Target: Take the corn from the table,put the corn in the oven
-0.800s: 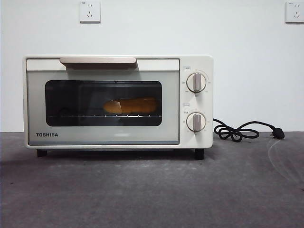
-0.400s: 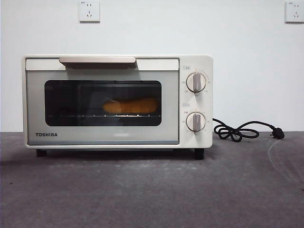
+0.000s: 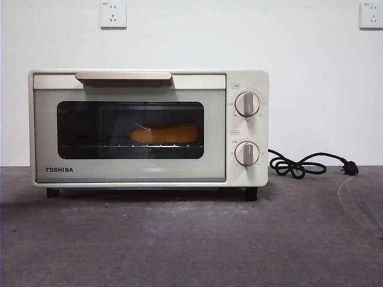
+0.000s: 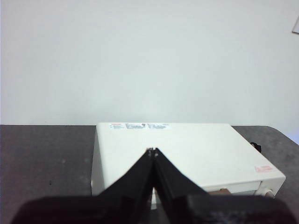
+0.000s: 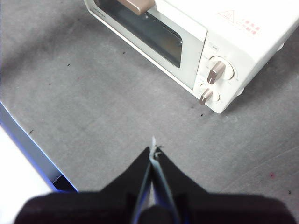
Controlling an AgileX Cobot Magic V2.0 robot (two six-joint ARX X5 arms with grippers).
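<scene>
glossy cream oven (image 3: 149,173), dark glass, matt mottled table (image 3: 191,239)

The left gripper (image 4: 153,150) has its two black jaws pressed together at the tips. The right gripper (image 5: 153,151) is pinched closed too. Both hold nothing.

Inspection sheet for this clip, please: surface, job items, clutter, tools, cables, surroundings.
Surface: dark grey table, faint scuffs.
Job's things: corn lies on the rack inside the oven; door closed.
Clutter: nothing seen.
Grippers: left tool shut, empty, in front of the oven and higher than its top; right tool shut, empty, over bare table in front of the oven.
Cables: black cord coiled on table beside the oven, plug lying loose.
Surroundings: white wall, two sockets.
</scene>
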